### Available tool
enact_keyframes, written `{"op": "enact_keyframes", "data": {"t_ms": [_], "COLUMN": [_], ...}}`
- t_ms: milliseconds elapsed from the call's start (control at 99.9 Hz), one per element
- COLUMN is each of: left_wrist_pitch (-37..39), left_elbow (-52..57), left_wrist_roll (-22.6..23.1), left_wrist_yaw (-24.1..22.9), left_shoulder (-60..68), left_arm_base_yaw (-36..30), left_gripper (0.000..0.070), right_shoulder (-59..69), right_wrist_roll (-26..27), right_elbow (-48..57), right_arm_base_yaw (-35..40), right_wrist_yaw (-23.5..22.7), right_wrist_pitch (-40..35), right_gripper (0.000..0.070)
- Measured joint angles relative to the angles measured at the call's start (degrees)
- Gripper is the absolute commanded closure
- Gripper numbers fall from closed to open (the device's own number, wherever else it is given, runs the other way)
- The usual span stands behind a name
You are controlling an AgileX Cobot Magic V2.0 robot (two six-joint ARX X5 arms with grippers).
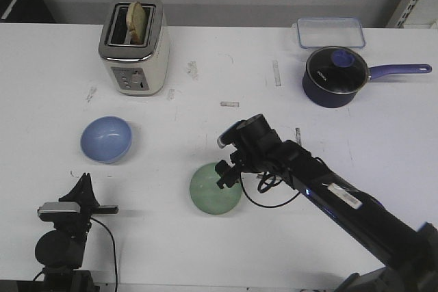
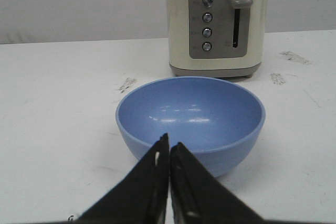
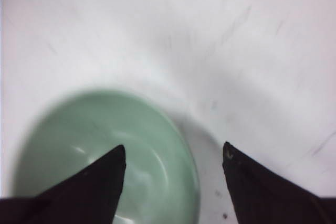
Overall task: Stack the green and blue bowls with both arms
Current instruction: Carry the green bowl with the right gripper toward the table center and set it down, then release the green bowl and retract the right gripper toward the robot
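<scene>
The pale green bowl (image 1: 213,193) sits upright near the table's front centre. My right gripper (image 1: 224,177) is open just above its right rim. In the right wrist view one finger is over the green bowl's inside (image 3: 105,150) and the other is outside its rim; the gripper (image 3: 174,153) straddles the rim without holding it. The light blue bowl (image 1: 106,139) stands upright at the left, in front of the toaster. My left gripper (image 1: 83,181) rests low at the front left, shut and empty, its tips (image 2: 169,142) pointing at the blue bowl (image 2: 190,119) just ahead.
A cream toaster (image 1: 134,44) with bread in its slot stands behind the blue bowl and shows in the left wrist view (image 2: 218,22). A dark navy saucepan (image 1: 335,76) with a long handle and a clear lidded container (image 1: 330,32) are at the back right.
</scene>
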Motion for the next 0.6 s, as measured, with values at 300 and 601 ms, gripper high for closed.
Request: {"op": "enact_keyframes", "data": {"t_ms": [300,601], "left_wrist_pitch": [0.04,2.27], "left_elbow": [0.0,0.0], "left_wrist_roll": [0.0,-0.02], "left_wrist_yaw": [0.0,0.0], "left_shoulder": [0.0,0.0], "left_arm_base_yaw": [0.0,0.0], "left_gripper": [0.0699,0.0699], "right_shoulder": [-18.73,-34.18], "right_wrist_roll": [0.31,0.33], "right_elbow": [1.38,-7.89], "right_arm_base_yaw": [-8.17,-22.01], "right_wrist_yaw": [9.05,17.97], "right_wrist_pitch": [0.9,-3.82], "right_gripper": [0.07,0.07]}}
